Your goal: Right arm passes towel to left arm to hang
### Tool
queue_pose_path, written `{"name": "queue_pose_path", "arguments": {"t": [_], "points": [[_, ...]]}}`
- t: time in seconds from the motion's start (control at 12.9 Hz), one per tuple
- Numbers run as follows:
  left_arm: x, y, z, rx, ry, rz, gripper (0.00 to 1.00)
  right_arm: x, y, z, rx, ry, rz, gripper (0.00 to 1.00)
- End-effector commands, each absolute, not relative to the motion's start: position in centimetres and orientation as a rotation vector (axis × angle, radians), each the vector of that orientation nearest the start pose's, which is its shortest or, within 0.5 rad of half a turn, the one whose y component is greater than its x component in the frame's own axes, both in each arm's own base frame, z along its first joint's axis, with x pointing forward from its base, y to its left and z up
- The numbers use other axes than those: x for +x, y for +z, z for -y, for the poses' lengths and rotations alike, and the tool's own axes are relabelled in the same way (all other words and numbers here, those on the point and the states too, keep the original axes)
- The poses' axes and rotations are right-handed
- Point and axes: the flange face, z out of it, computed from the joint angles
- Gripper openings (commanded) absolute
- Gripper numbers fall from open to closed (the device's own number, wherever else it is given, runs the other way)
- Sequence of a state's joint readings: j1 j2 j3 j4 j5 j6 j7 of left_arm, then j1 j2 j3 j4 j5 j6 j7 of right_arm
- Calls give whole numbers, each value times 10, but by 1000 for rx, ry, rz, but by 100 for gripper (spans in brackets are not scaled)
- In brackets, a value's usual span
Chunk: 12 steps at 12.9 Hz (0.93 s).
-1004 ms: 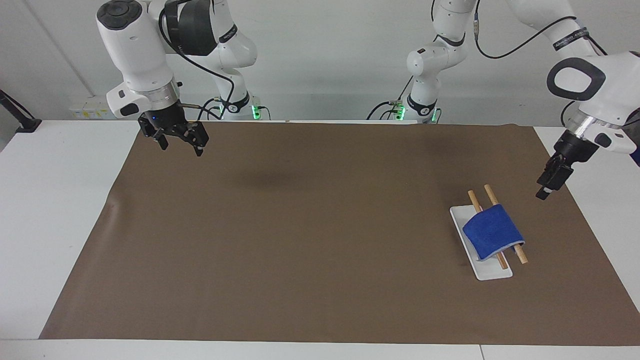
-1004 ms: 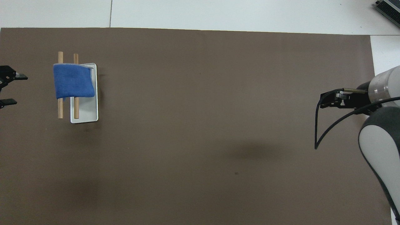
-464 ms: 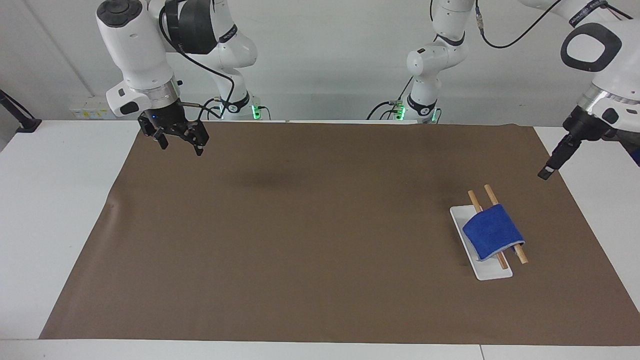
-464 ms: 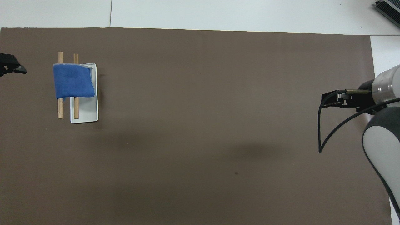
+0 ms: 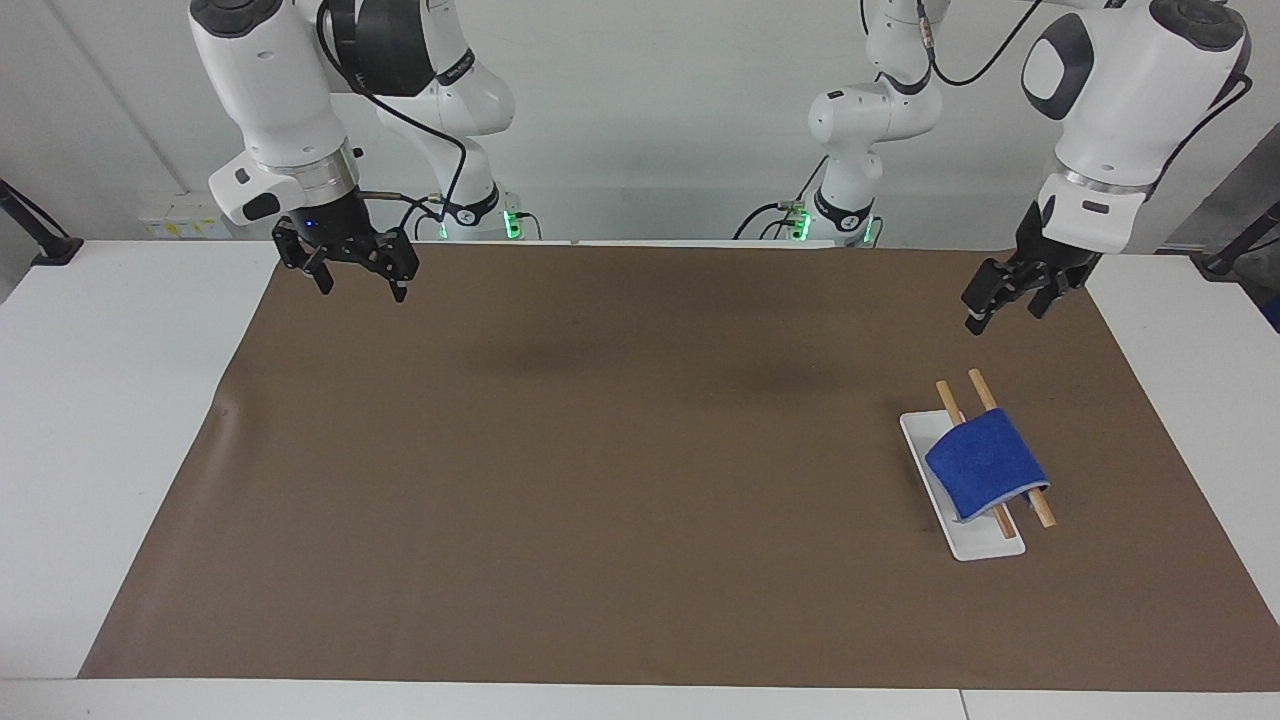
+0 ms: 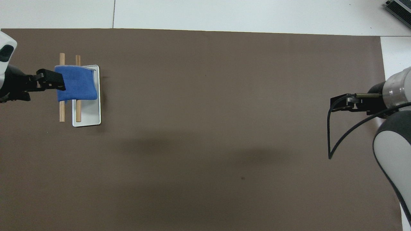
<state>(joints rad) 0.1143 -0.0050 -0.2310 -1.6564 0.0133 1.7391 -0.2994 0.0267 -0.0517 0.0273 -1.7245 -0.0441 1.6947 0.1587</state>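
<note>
At upper left of the facing view the right gripper (image 5: 352,272) hangs over the mat's (image 5: 620,470) corner, jaws spread, holding nothing. At right of centre the towel (image 5: 985,465) drapes over two wooden rods (image 5: 1040,510) on a white tray (image 5: 985,548); soft and light, it looks best pinched at a hanging edge. At upper right the left gripper (image 5: 1015,295) hovers, jaws apart, empty.

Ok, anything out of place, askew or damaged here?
Nothing stands out. The towel hangs over the two wooden rods of the white rack; the left gripper and right gripper hang empty above the mat.
</note>
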Motion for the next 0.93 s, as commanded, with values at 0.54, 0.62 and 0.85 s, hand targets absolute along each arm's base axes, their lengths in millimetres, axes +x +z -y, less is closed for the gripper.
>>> {"name": "queue_pose_path", "arguments": {"t": [0.54,0.62,0.85], "points": [[561,622,45,-3058,10,-55,100,540,595,-27,-3122,-31,-94,100],[561,621,46,-3059,12,-60,100,541,596,-24,-3141,-41,-87,100],[559,620,52,-3065,18,-88,100,541,597,-22,-3168,-51,-29,100]]}}
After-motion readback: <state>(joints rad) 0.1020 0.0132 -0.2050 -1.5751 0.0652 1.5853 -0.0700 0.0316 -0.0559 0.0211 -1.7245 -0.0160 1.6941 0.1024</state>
